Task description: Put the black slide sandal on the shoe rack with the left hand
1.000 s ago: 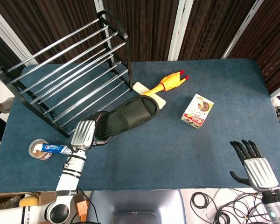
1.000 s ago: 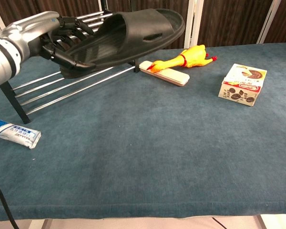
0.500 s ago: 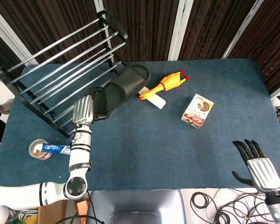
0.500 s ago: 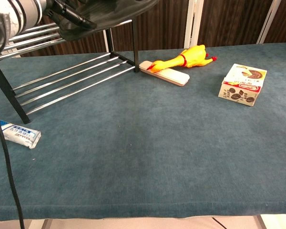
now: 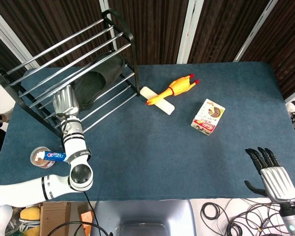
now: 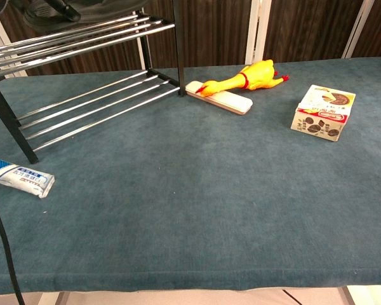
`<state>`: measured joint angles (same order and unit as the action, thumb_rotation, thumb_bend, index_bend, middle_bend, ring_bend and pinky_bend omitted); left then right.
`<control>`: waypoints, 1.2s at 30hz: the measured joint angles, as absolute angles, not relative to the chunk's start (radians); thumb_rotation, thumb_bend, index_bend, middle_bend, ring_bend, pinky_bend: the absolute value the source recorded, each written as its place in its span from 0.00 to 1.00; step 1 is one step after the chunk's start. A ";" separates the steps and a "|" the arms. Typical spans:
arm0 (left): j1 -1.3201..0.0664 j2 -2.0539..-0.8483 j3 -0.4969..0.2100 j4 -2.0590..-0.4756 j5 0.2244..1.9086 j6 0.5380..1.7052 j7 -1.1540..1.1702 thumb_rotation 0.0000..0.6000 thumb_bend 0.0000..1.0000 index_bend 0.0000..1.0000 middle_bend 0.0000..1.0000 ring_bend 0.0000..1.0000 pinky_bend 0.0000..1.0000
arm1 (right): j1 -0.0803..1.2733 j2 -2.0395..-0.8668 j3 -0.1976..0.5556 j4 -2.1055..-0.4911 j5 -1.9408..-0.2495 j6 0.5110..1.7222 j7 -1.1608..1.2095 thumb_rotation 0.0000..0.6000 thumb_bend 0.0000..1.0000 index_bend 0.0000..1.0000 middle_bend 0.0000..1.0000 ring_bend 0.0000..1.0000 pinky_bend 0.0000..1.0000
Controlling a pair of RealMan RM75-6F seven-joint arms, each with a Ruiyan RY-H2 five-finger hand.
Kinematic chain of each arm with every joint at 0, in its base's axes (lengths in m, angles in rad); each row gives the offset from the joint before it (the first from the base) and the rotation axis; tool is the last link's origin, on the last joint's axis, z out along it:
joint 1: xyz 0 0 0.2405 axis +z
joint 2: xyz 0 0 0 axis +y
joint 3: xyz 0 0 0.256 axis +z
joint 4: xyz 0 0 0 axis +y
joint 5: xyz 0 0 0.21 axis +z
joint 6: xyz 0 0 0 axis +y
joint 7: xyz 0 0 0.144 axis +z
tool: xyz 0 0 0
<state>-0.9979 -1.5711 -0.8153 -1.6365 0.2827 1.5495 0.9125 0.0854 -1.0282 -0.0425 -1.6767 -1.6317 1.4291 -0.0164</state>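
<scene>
Could still slip through the thin bars of the shoe rack (image 5: 64,69) if let go too soon, with the black slide sandal (image 5: 96,81) held over the middle shelf in the left hand (image 5: 65,102), its fingers wrapped around the heel.
</scene>
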 measured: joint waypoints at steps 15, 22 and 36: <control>-0.990 -1.522 -0.779 -1.621 0.136 1.527 0.949 0.99 0.31 0.37 0.68 0.73 0.84 | 0.086 -1.027 -0.040 -1.679 -1.625 1.423 -0.020 1.00 0.17 0.00 0.10 0.00 0.00; -0.990 -1.494 -0.774 -1.660 0.091 1.513 0.954 0.77 0.26 0.18 0.47 0.56 0.73 | 0.086 -1.027 -0.041 -1.680 -1.624 1.422 -0.023 1.00 0.17 0.00 0.11 0.00 0.00; -0.965 -1.401 -0.739 -1.768 -0.001 1.453 0.978 0.66 0.17 0.00 0.13 0.18 0.49 | 0.083 -1.031 -0.040 -1.682 -1.623 1.425 -0.031 1.00 0.17 0.00 0.12 0.01 0.00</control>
<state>-0.9654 -1.4013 -0.7391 -1.7684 -0.0011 1.4532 0.9780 0.0831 -1.0306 -0.0404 -1.6817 -1.6227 1.4249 -0.0311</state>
